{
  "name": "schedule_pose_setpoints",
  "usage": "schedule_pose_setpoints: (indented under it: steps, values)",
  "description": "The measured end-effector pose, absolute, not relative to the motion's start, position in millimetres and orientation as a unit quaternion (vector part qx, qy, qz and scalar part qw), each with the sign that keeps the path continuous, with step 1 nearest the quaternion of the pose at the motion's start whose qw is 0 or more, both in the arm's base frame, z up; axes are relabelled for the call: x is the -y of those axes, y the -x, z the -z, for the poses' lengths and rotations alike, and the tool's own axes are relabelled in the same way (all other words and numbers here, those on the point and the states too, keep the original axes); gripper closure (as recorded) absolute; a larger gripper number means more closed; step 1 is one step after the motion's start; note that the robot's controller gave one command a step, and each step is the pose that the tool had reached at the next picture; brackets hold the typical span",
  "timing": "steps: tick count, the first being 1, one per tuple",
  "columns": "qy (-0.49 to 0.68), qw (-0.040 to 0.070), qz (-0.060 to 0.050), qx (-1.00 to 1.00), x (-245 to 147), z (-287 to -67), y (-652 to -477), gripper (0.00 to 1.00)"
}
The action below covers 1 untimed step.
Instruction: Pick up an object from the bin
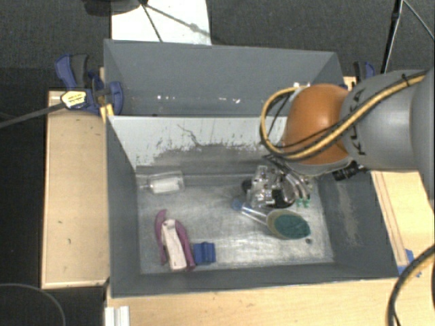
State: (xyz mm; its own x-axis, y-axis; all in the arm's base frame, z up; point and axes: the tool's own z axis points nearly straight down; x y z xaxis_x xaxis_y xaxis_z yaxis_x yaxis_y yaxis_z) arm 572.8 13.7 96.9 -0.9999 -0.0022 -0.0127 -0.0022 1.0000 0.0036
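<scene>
Dark-green round pad (291,227) lies on the right of the bin (217,80) floor, just beside the gripper (270,194) on its near-wall side; whether the gripper is open or closed cannot be told.

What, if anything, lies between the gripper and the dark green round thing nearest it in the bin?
Nothing visible. The gripper is right beside the dark green round thing; a small bluish clear piece lies aside, toward the view's left.

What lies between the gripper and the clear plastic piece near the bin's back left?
Nothing: in the camera view, the stretch between the gripper and the clear plastic piece is bare grey bin floor.
</scene>
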Motion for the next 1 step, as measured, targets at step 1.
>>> schedule_pose_setpoints:
  steps: [1]
  values:
    - [0.0, 0.003, -0.001, -1.0, -11.9, -93.9, -570.6, 0.0]
